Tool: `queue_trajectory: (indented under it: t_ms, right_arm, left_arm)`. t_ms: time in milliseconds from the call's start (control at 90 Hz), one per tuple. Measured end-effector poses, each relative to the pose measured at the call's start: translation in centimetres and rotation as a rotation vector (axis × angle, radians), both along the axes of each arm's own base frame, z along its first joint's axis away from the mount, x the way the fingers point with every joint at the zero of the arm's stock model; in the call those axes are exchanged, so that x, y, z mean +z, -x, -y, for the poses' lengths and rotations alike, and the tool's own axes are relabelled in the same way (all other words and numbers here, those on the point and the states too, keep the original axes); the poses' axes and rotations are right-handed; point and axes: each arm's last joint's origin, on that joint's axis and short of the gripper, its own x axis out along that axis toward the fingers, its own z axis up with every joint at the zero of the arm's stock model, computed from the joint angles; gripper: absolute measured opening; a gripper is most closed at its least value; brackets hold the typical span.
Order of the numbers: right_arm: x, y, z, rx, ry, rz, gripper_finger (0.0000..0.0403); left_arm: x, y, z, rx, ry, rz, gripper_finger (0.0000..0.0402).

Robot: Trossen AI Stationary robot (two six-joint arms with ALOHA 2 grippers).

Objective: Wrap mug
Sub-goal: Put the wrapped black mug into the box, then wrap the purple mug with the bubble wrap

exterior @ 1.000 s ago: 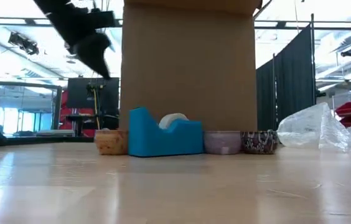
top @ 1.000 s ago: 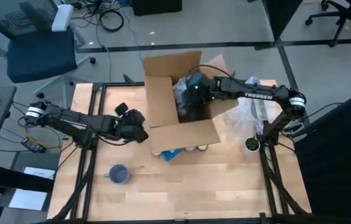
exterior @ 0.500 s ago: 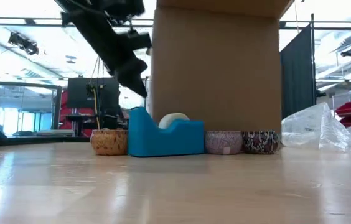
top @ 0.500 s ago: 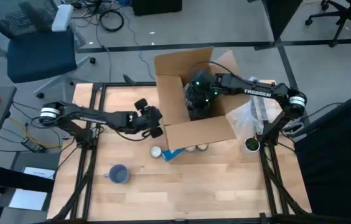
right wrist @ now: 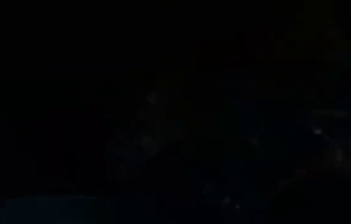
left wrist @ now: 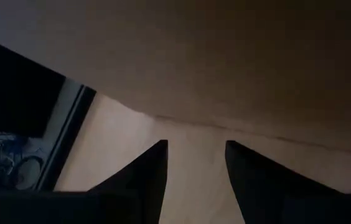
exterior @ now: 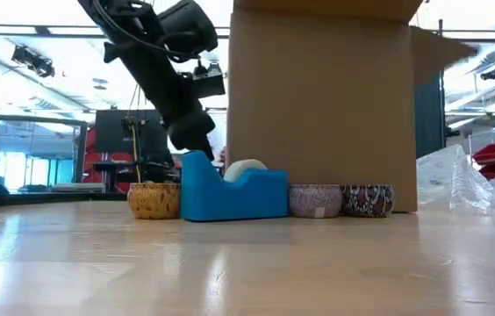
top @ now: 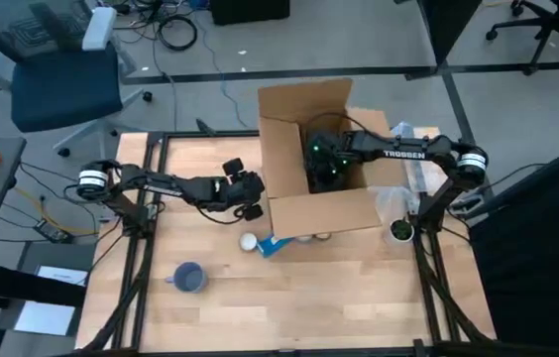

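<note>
My left gripper (left wrist: 195, 180) is showing its two dark fingers (left wrist: 144, 180) parted with a clear gap and nothing between them, pointing at the brown wall of the cardboard box (top: 311, 164) just ahead; from above I am seeing that left gripper (top: 250, 194) sitting just beside the box's left wall, above the table (top: 309, 297). My right gripper (top: 321, 159) is reaching down inside the open box, and its wrist picture is coming through dark, so I cannot tell how its jaws are standing. Working outward, the box is standing upright with its flaps raised, and in the low view a blue tape dispenser (exterior: 230, 189) is sitting right in front of it, with a woven-patterned tin (exterior: 153, 200) on one side and two more small tins (exterior: 340, 200) on the other. The mug (top: 189, 278) is sitting by itself on the wood near the front left, well apart from both grippers. Crumpled clear plastic (top: 398, 188) is lying to the right of the box.
</note>
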Motion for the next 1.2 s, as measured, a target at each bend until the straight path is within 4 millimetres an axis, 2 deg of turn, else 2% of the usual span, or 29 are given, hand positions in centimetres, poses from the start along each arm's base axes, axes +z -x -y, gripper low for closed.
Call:
queue_trajectory:
  t_ms: [100,178,300,467,633,733,856,1044,1200]
  right_arm:
    - [0.5,-0.1,0.1,-0.036,0.022,-0.007,0.0124]
    - [2.0,-0.4,0.4,-0.064,0.054,0.005,0.015]
    - [5.3,-0.8,0.4,-0.091,0.128,0.01,0.0187]
    - [10.9,-0.8,-0.1,-0.14,0.284,0.033,0.0225]
    - [16.7,-0.6,-2.2,-0.137,0.35,0.153,0.0243]
    - [19.6,0.0,-4.5,-0.099,0.343,0.247,0.0244]
    - [21.6,0.9,-8.4,-0.036,0.286,0.329,0.0238]
    - [22.8,3.2,-15.8,0.122,0.159,0.4,0.0224]
    - [22.9,5.2,-21.7,0.287,0.063,0.411,0.0211]
  left_arm:
    - [-0.2,0.2,0.0,0.01,-0.004,-0.029,0.0147]
    - [-0.1,0.7,0.1,0.022,-0.016,-0.069,0.0147]
    - [0.6,1.9,0.7,0.045,-0.008,-0.097,0.0147]
    - [2.8,4.8,2.2,0.117,0.019,-0.1,0.0147]
    - [5.2,7.9,4.5,0.136,0.059,-0.034,0.0147]
    - [6.4,9.4,6.4,0.105,0.118,0.047,0.0147]
    - [7.4,10.3,9.5,-0.03,0.223,0.149,0.0147]
    - [8.4,10.8,14.8,-0.333,0.354,0.265,0.0147]
    - [9.5,11.2,17.6,-0.531,0.536,0.336,0.0147]
